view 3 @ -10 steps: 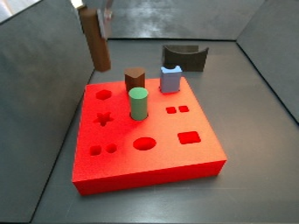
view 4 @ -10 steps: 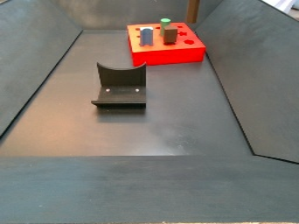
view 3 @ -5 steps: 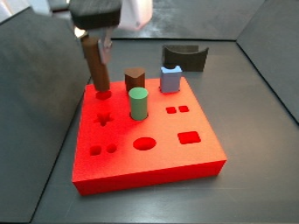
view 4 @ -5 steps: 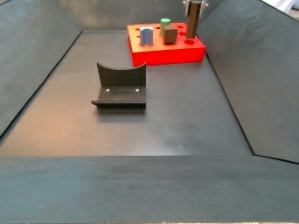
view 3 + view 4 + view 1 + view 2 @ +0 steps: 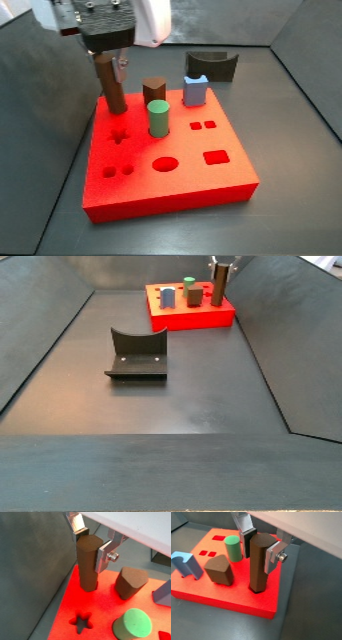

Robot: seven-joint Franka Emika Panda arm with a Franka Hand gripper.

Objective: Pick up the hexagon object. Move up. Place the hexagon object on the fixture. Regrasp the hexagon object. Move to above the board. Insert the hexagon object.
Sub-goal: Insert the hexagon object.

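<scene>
The hexagon object (image 5: pixel 111 82) is a dark-brown prism standing upright, and my gripper (image 5: pixel 106 47) is shut on its upper part. Both wrist views show the silver fingers (image 5: pixel 103 555) (image 5: pixel 271 557) clamped on opposite sides of the hexagon object (image 5: pixel 87 562) (image 5: pixel 259 564), with the gripper (image 5: pixel 90 546) (image 5: pixel 260 548) around its top. The prism's lower end meets the red board (image 5: pixel 187 175) (image 5: pixel 72 607) (image 5: pixel 241 601) at its far-left corner, covering the cut-out there. The fixture (image 5: pixel 211 65) (image 5: pixel 136 353) stands bare, apart from the board (image 5: pixel 201 320).
On the board stand a green cylinder (image 5: pixel 158 118) (image 5: pixel 233 548), a wider brown peg (image 5: pixel 154 90) (image 5: pixel 130 582) and a blue piece (image 5: pixel 195 90) (image 5: pixel 184 563). A star cut-out (image 5: pixel 82 622) lies just in front of the held prism. Dark sloping walls enclose the floor.
The gripper has come down with the hexagon object. The prism's lower end, which hung above the board's far-left corner, now reaches the board surface there.
</scene>
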